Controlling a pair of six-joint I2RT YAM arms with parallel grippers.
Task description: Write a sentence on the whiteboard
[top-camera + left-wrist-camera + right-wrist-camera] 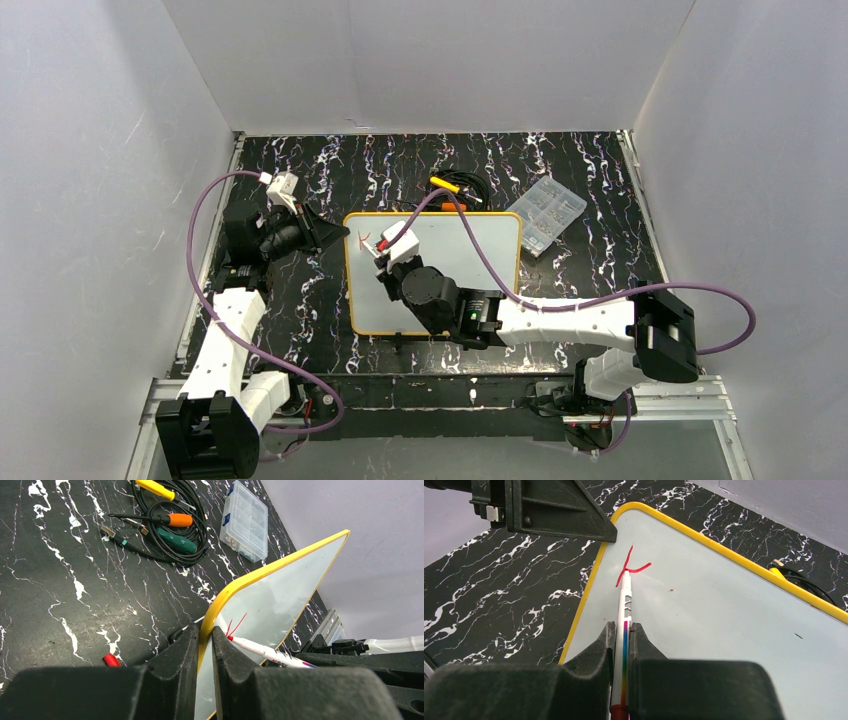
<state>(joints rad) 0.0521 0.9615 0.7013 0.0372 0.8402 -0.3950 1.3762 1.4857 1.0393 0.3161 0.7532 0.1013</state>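
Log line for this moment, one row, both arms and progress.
left gripper: shut on whiteboard edge | right gripper: shut on marker, tip on whiteboard | sentence: first red strokes only

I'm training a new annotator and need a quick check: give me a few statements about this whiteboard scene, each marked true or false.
1. The left gripper is clamped on the yellow edge of the whiteboard. True.
2. The right gripper holds a marker with its tip on the board. True.
3. A full sentence is written on the board. False: only a few red strokes show, near one corner.
4. The clear plastic box sits on the whiteboard. False: it lies on the table, beside the board's far right corner.
5. An orange-handled screwdriver lies on the table. True.
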